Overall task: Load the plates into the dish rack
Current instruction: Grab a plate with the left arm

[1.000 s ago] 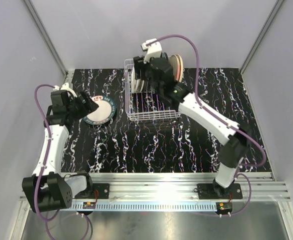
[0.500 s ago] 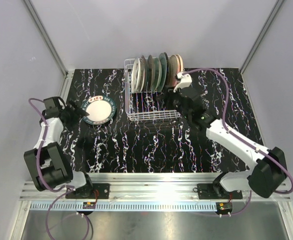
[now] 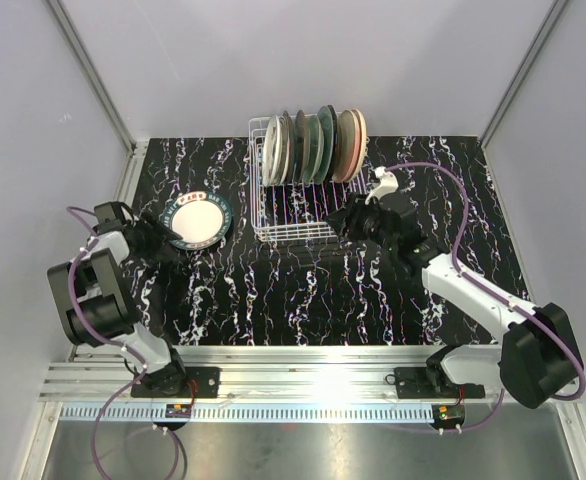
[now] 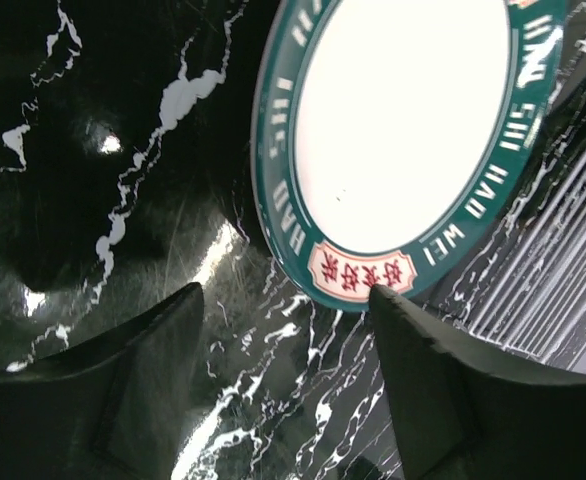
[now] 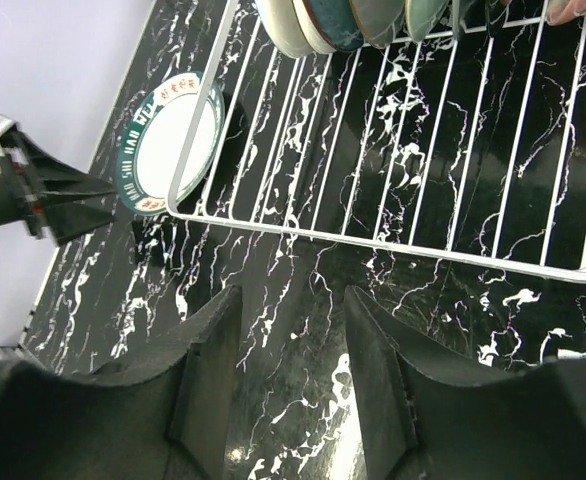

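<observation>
One plate (image 3: 199, 221), white with a green rim and red marks, lies flat on the black marbled table left of the dish rack (image 3: 278, 232). Several more plates (image 3: 313, 148) stand upright in the back of the rack. My left gripper (image 3: 169, 237) sits low at the flat plate's near-left rim, open. In the left wrist view its right fingertip (image 4: 388, 305) is at the edge of the plate (image 4: 403, 150), with only table between the fingers of the left gripper (image 4: 286, 293). My right gripper (image 3: 344, 221) hovers open and empty at the rack's front right corner.
The right wrist view shows the right gripper (image 5: 293, 295), the rack's front rail (image 5: 393, 245), the standing plates (image 5: 373, 20), the flat plate (image 5: 168, 140) and the left gripper (image 5: 73, 205). Grey walls enclose the table. An aluminium rail (image 3: 313, 365) runs along the near edge.
My right arm has drawn back from the rack's rear, leaving the plates standing, and now sits by the front corner. My left gripper dropped down-left to the flat plate's rim; both jaws narrowed.
</observation>
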Robot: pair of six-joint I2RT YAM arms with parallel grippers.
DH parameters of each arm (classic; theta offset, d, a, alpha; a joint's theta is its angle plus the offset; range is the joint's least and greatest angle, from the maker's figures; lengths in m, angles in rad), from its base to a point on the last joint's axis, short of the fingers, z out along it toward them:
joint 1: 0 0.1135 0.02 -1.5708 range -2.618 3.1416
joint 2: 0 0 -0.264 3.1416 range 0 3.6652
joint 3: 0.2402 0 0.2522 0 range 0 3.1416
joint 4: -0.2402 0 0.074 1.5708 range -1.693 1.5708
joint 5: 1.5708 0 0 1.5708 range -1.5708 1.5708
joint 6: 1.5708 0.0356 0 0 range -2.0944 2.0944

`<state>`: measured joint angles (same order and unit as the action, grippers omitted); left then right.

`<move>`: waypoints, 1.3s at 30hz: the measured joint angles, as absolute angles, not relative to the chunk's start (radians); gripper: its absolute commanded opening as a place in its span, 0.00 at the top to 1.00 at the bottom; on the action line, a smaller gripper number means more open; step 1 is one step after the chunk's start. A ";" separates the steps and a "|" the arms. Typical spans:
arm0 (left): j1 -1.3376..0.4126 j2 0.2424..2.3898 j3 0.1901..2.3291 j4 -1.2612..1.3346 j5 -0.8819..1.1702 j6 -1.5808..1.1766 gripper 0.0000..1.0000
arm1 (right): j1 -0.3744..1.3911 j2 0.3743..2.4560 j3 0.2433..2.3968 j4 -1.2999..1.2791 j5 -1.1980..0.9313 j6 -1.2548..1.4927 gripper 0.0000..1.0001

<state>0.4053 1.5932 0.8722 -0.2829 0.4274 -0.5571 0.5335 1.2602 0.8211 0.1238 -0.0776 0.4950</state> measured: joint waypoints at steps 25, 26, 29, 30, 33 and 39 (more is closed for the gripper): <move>0.407 1.734 0.881 -0.150 0.472 -0.628 0.62 | 0.476 1.251 0.796 0.187 -0.160 0.542 0.55; 0.407 1.735 0.881 -0.149 0.471 -0.630 0.63 | 0.476 1.247 0.794 0.187 -0.160 0.544 0.55; 0.404 1.737 0.881 -0.146 0.466 -0.634 0.64 | 0.476 1.232 0.790 0.181 -0.159 0.551 0.56; 0.403 1.737 0.881 -0.145 0.464 -0.635 0.67 | 0.476 1.227 0.789 0.180 -0.159 0.552 0.56; 0.402 1.744 0.882 -0.138 0.462 -0.637 0.70 | 0.476 1.208 0.786 0.178 -0.159 0.557 0.57; 0.395 1.752 0.885 -0.131 0.451 -0.645 0.78 | 0.476 1.156 0.784 0.141 -0.150 0.562 0.57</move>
<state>0.3946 1.7515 0.8852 -0.1307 0.4507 -0.6453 0.4755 1.1564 0.7841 0.1406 -0.1501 0.5621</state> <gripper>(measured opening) 0.249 0.433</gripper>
